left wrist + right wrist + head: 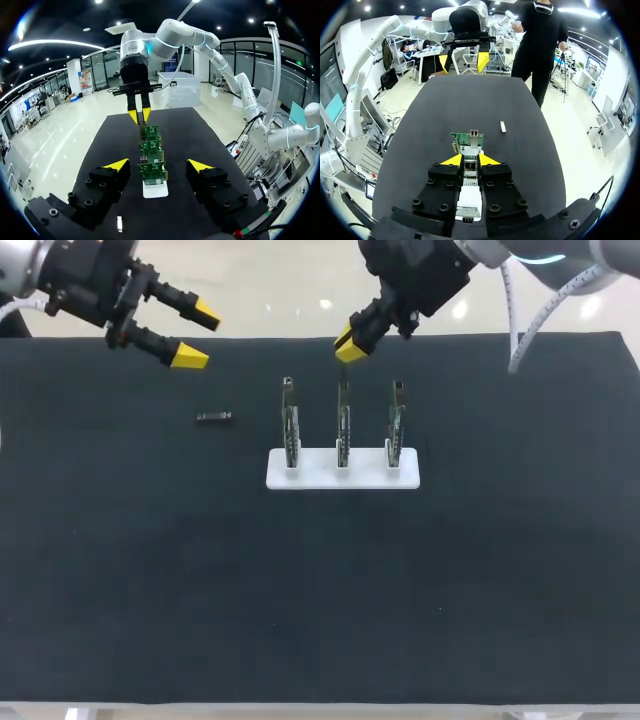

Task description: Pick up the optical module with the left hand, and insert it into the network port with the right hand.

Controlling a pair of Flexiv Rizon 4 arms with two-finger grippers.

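Picking up the module is judged to be still ahead, since the left gripper holds nothing yet. On the black table (120, 570) a white stand (343, 468) is set with three upright circuit boards (343, 420). The left gripper (197, 335) is held wide open above the table's far left. The right gripper (350, 343) is kept nearly closed on a thin dark piece, just behind the middle board. The module (213, 417) lies flat, left of the stand and apart from it, nearest the left gripper.

The left gripper is best lowered centred over the module, with the fingers set across its narrow width so that an end is left free for the handover. It should be closed only once the table is almost reached.

The module's two ends cannot be told apart. A small metal socket (474, 133) is seen on the nearest board's top edge, but whether it is the port cannot be made out.
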